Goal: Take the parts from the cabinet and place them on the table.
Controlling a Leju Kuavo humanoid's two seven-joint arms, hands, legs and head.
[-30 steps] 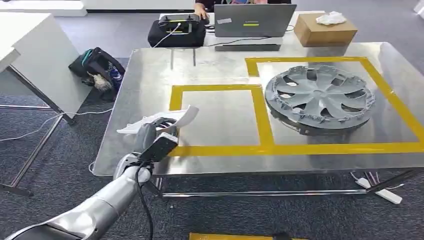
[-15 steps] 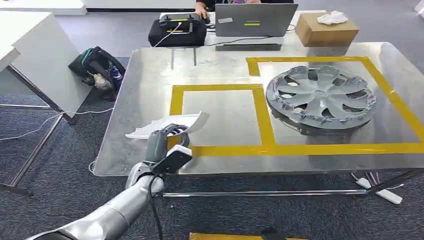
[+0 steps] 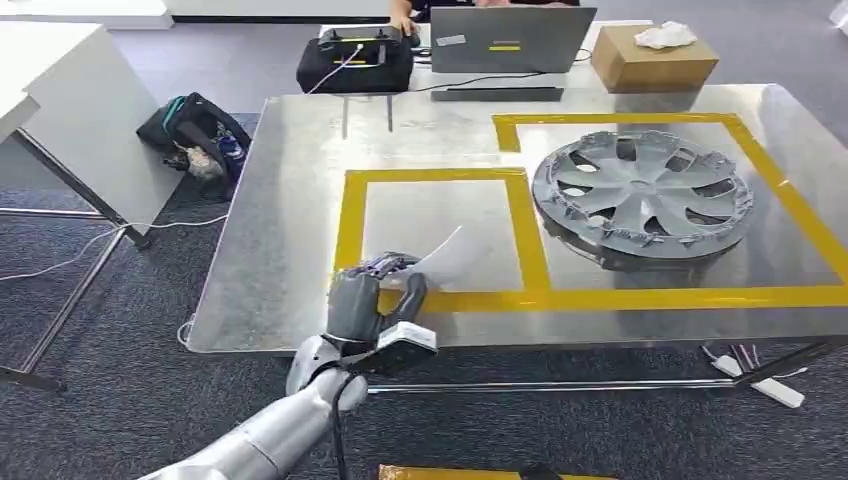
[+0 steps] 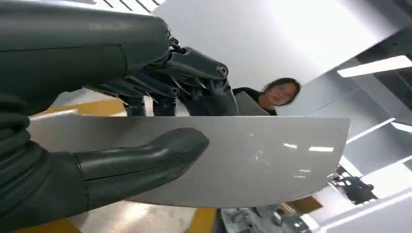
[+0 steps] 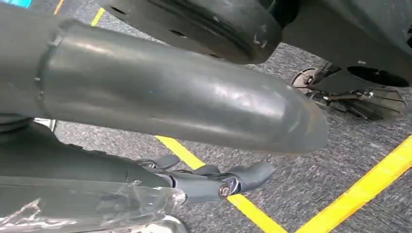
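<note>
My left hand (image 3: pixel 372 298) holds a pale grey curved plastic part (image 3: pixel 447 258) just above the front edge of the metal table (image 3: pixel 285 200). The part hangs over the front strip of the left yellow-taped square (image 3: pixel 348 215). In the left wrist view the thumb (image 4: pixel 141 160) lies across the part (image 4: pixel 262 160) and the dark fingers (image 4: pixel 189 73) sit behind it. A grey wheel cover (image 3: pixel 640 195) lies in the right yellow square. My right hand (image 5: pixel 214 182) hangs over the carpet with its fingers stretched out and nothing between them and the thumb (image 5: pixel 184 97).
Behind the metal table stand a laptop (image 3: pixel 512 40), a black case (image 3: pixel 355 62) and a cardboard box (image 3: pixel 652 57), with a person seated there. A white table (image 3: pixel 70 110) and a dark bag (image 3: pixel 195 135) are at the left. Yellow floor tape (image 5: pixel 369 194) crosses the carpet.
My left hand has carried the part to the right along the table's front edge, from outside the left yellow square to over its front strip. The part has turned and now points right.
</note>
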